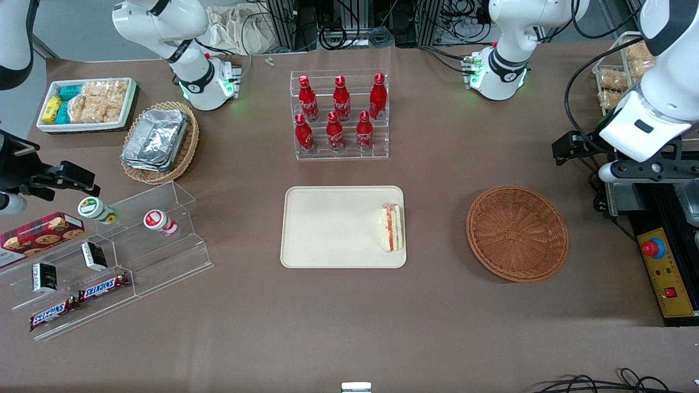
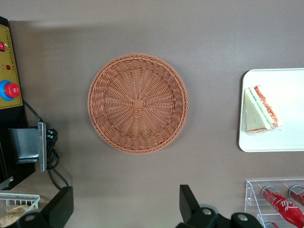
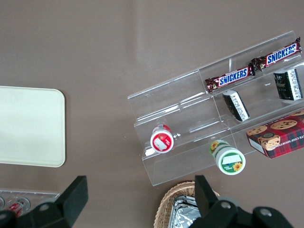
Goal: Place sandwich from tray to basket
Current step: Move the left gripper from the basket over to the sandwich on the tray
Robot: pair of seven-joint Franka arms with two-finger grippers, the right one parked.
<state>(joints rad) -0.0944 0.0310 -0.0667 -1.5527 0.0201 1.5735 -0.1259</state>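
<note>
My gripper [image 1: 569, 148] hangs above the table at the working arm's end, farther from the front camera than the basket. In the left wrist view the gripper [image 2: 126, 202] is open, its fingers wide apart with nothing between them. The round brown woven basket [image 1: 517, 233], [image 2: 138, 103] holds nothing and stands beside the tray. On the white rectangular tray [image 1: 330, 226], [image 2: 289, 140] lies a wrapped sandwich [image 1: 391, 227], [image 2: 260, 110] with pale bread and red and green filling, near the tray's edge that faces the basket.
A clear rack [image 1: 343, 154] of red bottles stands farther from the front camera than the tray. A machine with a yellow panel [image 1: 665, 273] is beside the basket, toward the working arm's end. A clear stepped shelf [image 1: 164, 262] of snacks lies toward the parked arm's end.
</note>
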